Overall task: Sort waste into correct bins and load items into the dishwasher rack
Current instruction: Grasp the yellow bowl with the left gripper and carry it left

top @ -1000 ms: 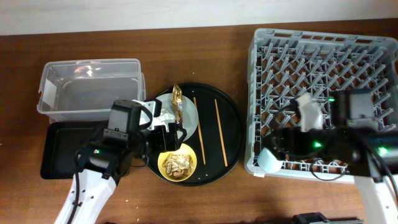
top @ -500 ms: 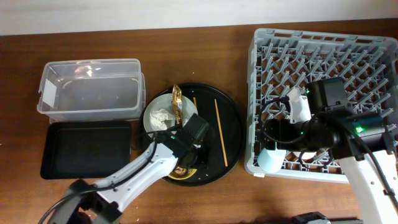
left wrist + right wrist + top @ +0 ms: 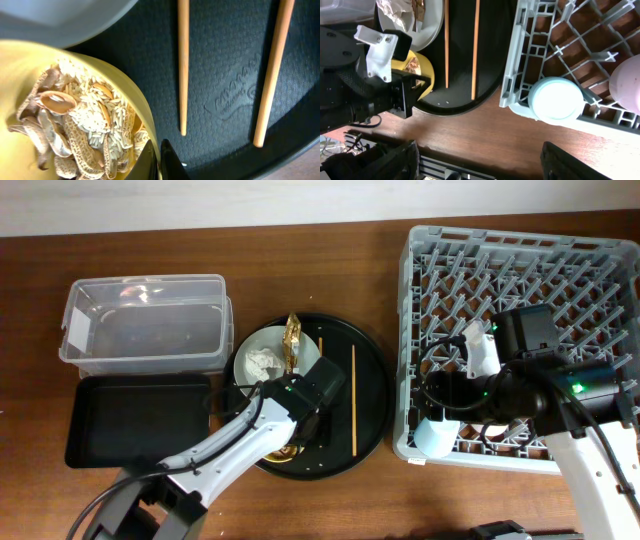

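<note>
At about 7 o'clock on the round black tray (image 3: 220,40), closest to the robot, the left gripper (image 3: 159,161) has its jaws drawn almost together on the rim of the yellow bowl (image 3: 20,70), pinching it. The bowl holds brownish food scraps (image 3: 75,125) mixed with pale rice grains. Just to the bowl's 3 o'clock, the two chopsticks (image 3: 183,65) lie side by side on the tray, running from 12 to 6 and apart from each other. The right gripper (image 3: 479,150) hangs near the 7 o'clock corner of the dishwasher rack (image 3: 520,260), jaws spread wide and gripping nothing. In that corner compartment sits the blue cup (image 3: 555,98), with the pink cup (image 3: 629,82) at its 3 o'clock, also in the rack. Farther back on the tray, at about 11 o'clock, the plate (image 3: 255,340) carries the crumpled tissue (image 3: 262,364) and, beside it, the snack wrapper (image 3: 293,342). At the tray's 9 o'clock the black rectangular tray (image 3: 130,420) rests on the bench (image 3: 300,250), and the clear tub (image 3: 140,330) stands just beyond it.
</note>
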`<state>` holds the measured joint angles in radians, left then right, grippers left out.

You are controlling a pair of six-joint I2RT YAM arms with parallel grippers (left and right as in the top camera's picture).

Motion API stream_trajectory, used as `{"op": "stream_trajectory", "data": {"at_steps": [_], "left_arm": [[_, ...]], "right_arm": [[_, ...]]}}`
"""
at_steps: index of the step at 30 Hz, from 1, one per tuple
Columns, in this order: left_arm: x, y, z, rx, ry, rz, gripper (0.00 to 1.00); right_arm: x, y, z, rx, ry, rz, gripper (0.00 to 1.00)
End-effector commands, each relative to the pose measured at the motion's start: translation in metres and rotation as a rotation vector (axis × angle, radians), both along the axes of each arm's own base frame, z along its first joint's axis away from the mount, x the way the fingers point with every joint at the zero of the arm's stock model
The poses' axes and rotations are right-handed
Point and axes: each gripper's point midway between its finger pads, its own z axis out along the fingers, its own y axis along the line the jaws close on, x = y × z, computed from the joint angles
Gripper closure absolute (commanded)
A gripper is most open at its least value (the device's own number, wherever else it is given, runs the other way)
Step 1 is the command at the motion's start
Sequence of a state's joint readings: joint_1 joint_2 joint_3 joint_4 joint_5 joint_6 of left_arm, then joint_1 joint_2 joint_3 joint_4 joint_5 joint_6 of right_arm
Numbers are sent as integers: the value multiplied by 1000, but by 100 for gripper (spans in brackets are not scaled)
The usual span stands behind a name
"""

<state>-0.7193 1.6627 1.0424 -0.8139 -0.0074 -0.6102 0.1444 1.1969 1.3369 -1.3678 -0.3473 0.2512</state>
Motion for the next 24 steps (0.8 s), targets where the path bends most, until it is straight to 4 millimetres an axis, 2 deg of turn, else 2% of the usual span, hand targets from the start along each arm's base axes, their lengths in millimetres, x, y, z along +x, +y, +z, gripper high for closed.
{"op": "stream_trajectory", "data": {"at_steps": [1,3,6,8,9,11,12,14,16,21,24], "left_arm": [[11,4,24,59,-33,8,99],[17,1,38,53,-54,-13,99],[17,3,39,65,-54,-20,99],[19,13,47,121,-70,-17,99],[25,18,62,146,-95,-7,99],[34,24,86,90,-124,18,99],[37,27,93,60,-128,23,99],[49,56,127,-158,-122,63,99],[58,85,143,-335,-105,99,99],[74,161,149,-725,-167,181,99],[81,208,145,-994,-287,254,100]], "right_arm": [[-1,-1,-1,-11,-1,1,21],[0,-1,-1,-10,-6,1,21],[1,0,0,-9,-12,1,21],[1,0,0,-9,-12,1,21],[1,-1,0,-11,-13,0,21],[1,-2,-1,-16,-13,-2,21],[1,-2,-1,-16,-13,-2,21],[1,-2,-1,-16,-13,-2,21],[1,-2,-1,-16,-12,-2,20],[1,-2,-1,-11,-6,-18,21],[1,-2,-1,-11,-7,-18,20]]}}
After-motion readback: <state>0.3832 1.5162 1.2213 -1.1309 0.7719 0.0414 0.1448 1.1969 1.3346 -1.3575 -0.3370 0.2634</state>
